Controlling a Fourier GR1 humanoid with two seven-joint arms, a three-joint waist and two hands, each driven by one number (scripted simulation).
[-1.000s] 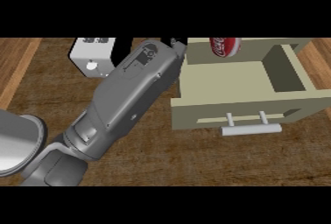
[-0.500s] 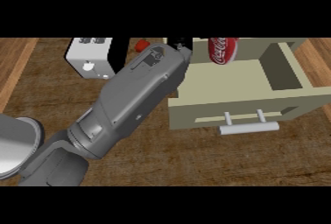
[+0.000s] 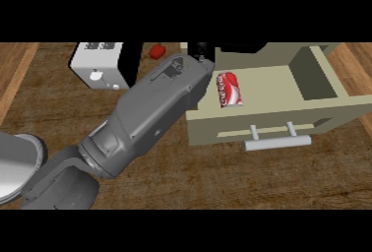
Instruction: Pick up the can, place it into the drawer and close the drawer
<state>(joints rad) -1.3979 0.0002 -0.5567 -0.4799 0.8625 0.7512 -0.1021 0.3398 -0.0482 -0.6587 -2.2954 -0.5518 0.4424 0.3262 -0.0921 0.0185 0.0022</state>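
The red can [image 3: 229,89] lies on its side inside the open beige drawer [image 3: 320,106], against its left wall. My left forearm runs from the lower left up to the drawer's back left corner. Only a small black part of the left hand [image 3: 200,49] shows past the wrist, just behind the can, and its fingers are hidden. The can looks free of the hand. The drawer's front panel carries a pale bar handle [image 3: 277,141]. My right hand does not show.
A white toaster-like box [image 3: 96,65] stands at the back left on the wooden counter [image 3: 291,182]. A small red object [image 3: 156,50] sits beside it. A grey rounded shape [image 3: 15,167] fills the lower left edge.
The can has gone from the drawer's back edge by the hand down into the drawer, where it lies flat. The rest of the scene has hardly shifted in the view.
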